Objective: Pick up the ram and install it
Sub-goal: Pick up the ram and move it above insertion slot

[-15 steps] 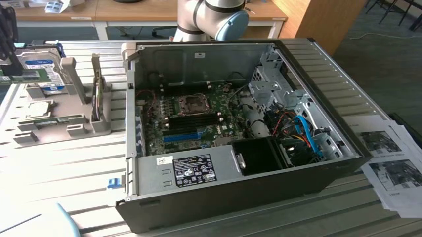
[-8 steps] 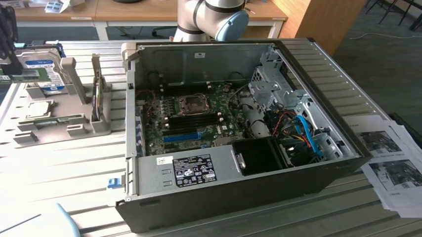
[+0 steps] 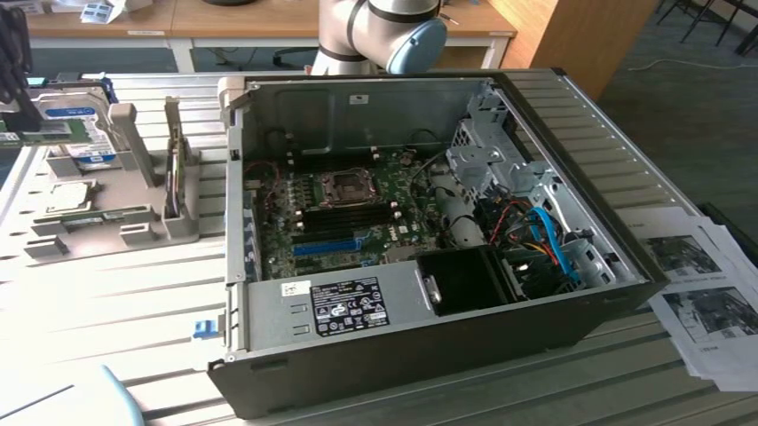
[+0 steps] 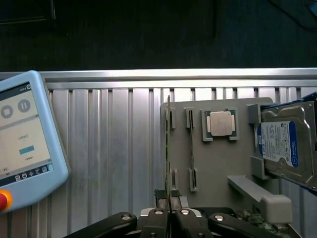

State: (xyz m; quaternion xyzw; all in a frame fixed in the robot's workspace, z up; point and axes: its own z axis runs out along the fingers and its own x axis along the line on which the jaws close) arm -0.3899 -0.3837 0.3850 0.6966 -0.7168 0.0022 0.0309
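Wrist view: hand [image 4: 171,215] pinching ram [image 4: 168,148] edge-on above grey holder [image 4: 218,168]; CPU chip [image 4: 220,123], hard drive [image 4: 282,144] beside.

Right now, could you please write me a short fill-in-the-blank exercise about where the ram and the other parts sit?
1. The ram is held above the grey holder, outside the open computer case, so it is not yet ___.
2. The hard drive has a white and ___ label.
3. The end effector is ___ rather than open.
Missing words: installed; blue; shut.
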